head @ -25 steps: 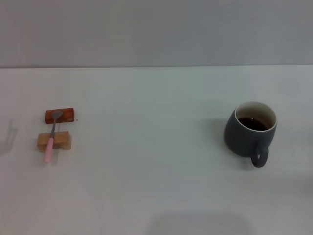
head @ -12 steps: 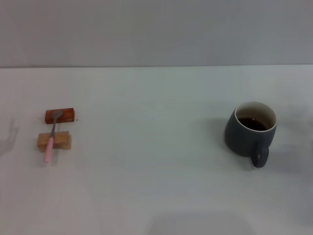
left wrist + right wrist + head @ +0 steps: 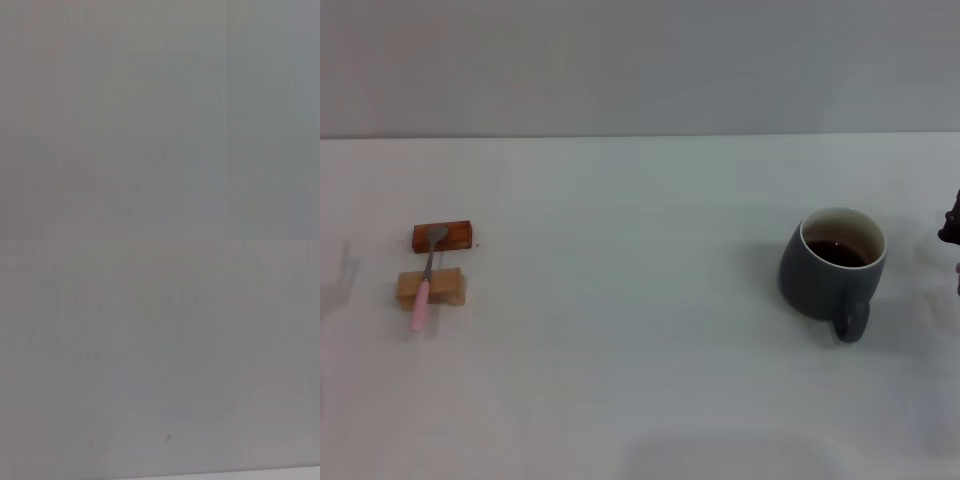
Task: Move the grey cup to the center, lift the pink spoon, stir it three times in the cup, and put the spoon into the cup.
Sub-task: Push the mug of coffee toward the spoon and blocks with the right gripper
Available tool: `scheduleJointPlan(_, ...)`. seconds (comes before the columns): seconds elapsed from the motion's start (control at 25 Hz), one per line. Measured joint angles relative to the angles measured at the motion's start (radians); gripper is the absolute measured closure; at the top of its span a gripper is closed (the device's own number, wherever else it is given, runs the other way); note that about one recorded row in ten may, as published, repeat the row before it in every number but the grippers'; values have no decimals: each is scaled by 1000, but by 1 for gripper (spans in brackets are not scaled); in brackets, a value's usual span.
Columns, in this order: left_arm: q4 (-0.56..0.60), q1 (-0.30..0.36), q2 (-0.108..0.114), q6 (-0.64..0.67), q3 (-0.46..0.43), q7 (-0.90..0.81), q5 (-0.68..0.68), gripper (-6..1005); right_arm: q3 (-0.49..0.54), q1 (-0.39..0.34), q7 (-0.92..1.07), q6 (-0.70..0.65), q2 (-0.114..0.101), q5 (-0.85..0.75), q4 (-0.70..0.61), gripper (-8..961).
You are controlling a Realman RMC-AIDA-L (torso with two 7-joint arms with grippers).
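Grey cup [image 3: 833, 264] at frame right, awaiting centering; pink spoon [image 3: 423, 285] propped across blocks [image 3: 431, 288] for pickup; right gripper [image 3: 952, 232] at edge, finger state unclear.

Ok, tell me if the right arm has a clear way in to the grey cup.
Probably yes. The right gripper is just showing at the head view's right edge, and only bare table lies between it and the grey cup, whose handle faces the robot.

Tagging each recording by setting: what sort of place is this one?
Probably a bare lab or test bench, not a lived-in kitchen: a plain white table against a blank grey wall, holding only the grey cup and the pink spoon propped across two small blocks.
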Motion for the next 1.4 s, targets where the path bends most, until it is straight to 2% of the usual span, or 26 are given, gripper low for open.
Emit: scheduleJointPlan(1.4,-12,-15,1,0,0,0,0,185,-157,27,0,100,2,-11,101,955)
